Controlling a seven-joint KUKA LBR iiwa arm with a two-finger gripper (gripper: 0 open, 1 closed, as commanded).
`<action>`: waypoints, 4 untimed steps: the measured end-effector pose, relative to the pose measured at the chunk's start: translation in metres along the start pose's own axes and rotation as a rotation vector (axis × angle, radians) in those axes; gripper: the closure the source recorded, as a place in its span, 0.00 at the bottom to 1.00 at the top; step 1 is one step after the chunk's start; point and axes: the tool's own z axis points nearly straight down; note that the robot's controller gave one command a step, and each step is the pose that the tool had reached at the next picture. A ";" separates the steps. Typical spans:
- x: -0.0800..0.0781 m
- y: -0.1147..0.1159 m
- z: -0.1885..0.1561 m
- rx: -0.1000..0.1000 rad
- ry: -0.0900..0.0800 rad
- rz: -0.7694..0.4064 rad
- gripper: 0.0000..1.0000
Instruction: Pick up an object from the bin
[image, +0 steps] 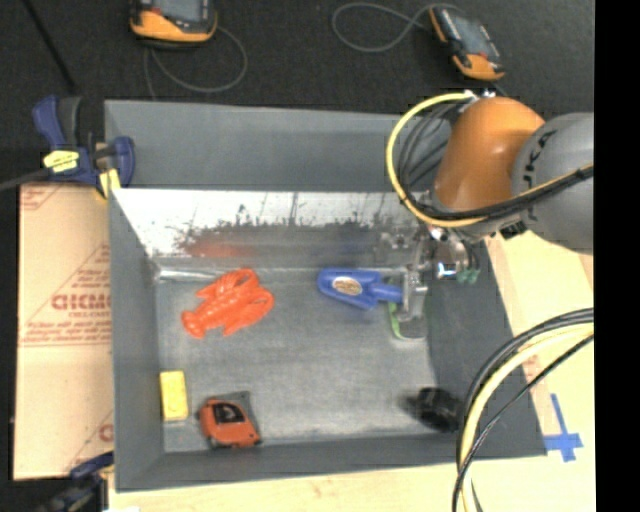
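Blue tool with orange oval label lies toward the back right of the bin, its right end at the jaws. Can't tell if the jaws are open, closed or gripping it. Small green piece just below them. Orange toy lobster sits left of the tool. Yellow block and orange toy car front left, black item front right.

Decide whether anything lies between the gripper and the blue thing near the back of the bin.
Nothing visible does. The gripper is right at the right end of the blue thing; the orange lobster toy lies apart, to its left.
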 end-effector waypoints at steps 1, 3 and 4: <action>0.012 -0.005 0.039 0.002 0.000 0.004 0.00; -0.002 0.002 0.054 0.003 0.000 0.085 1.00; -0.002 0.022 -0.148 0.003 0.003 0.065 1.00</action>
